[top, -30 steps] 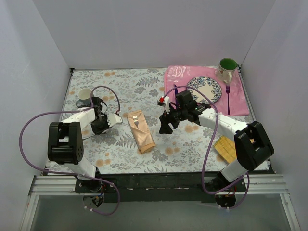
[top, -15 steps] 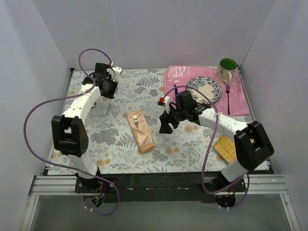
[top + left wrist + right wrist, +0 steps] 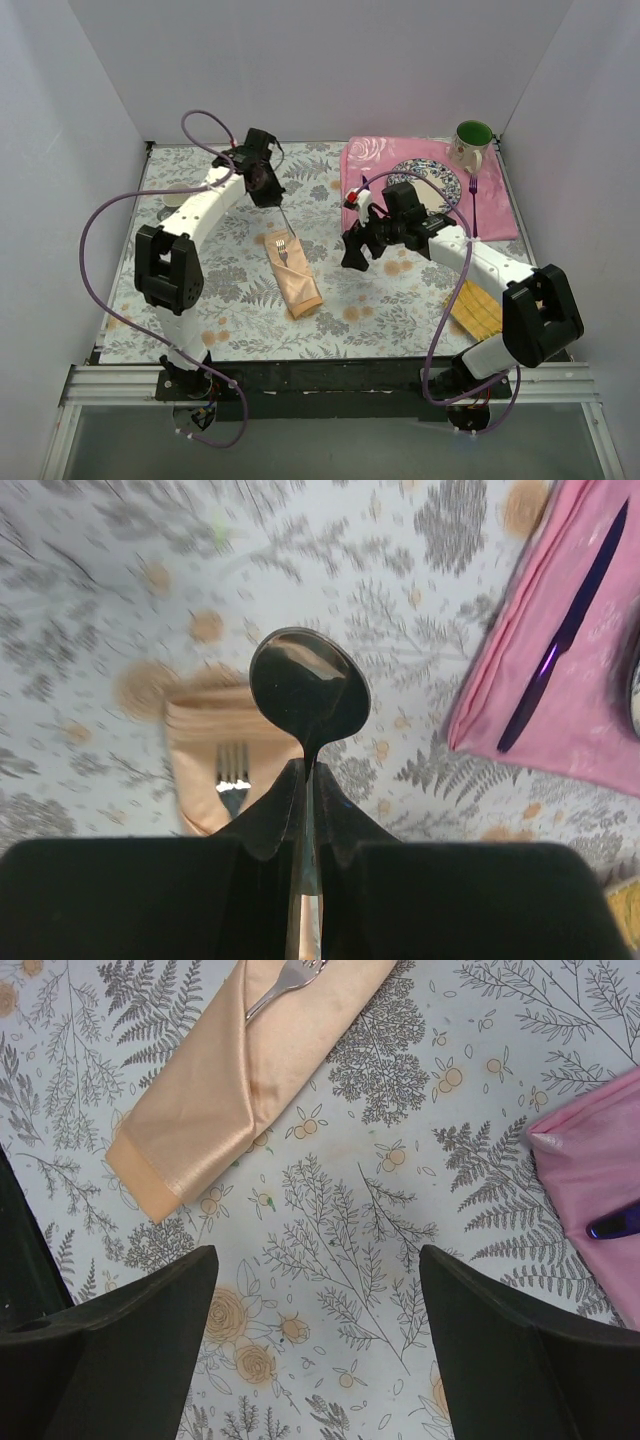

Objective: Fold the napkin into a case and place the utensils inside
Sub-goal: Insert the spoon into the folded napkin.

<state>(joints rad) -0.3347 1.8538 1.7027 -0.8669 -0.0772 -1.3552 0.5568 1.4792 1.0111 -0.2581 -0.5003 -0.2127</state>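
— Where the peach-orange cloth has been folded into a narrow pouch, what does it hold?

— That case (image 3: 293,280) lies flat near the middle of the fern-print tablecloth (image 3: 220,290). The tines of a silver fork (image 3: 281,251) poke out of its far end.

— And the arms?

— The left gripper (image 3: 268,193) hangs just beyond the case's far end, its fingers pinched tight on the thin handle of a dark glossy spoon (image 3: 286,222). From above, the spoon is only a slim line slanting toward the fork. The left wrist camera shows its round bowl near the case's mouth. Whether it touches anything, I can't tell.

— The right one?

— The right gripper (image 3: 351,258) stands to the case's right, apart from it. Overhead it reads as a dark lump. Its own camera shows the fingers spread wide, with nothing between them but tablecloth below.

— Farther out?

— Beyond the case to the right lies a pink floral placemat (image 3: 365,155). On it the left wrist view shows a slim dark purple knife (image 3: 560,645), which I can't pick out from overhead. Past that come a patterned round plate (image 3: 455,185), a slim purple fork (image 3: 473,205) and a white mug with a green inside (image 3: 470,145). A yellow ribbed mat (image 3: 478,310) lies nearer, right of the case.
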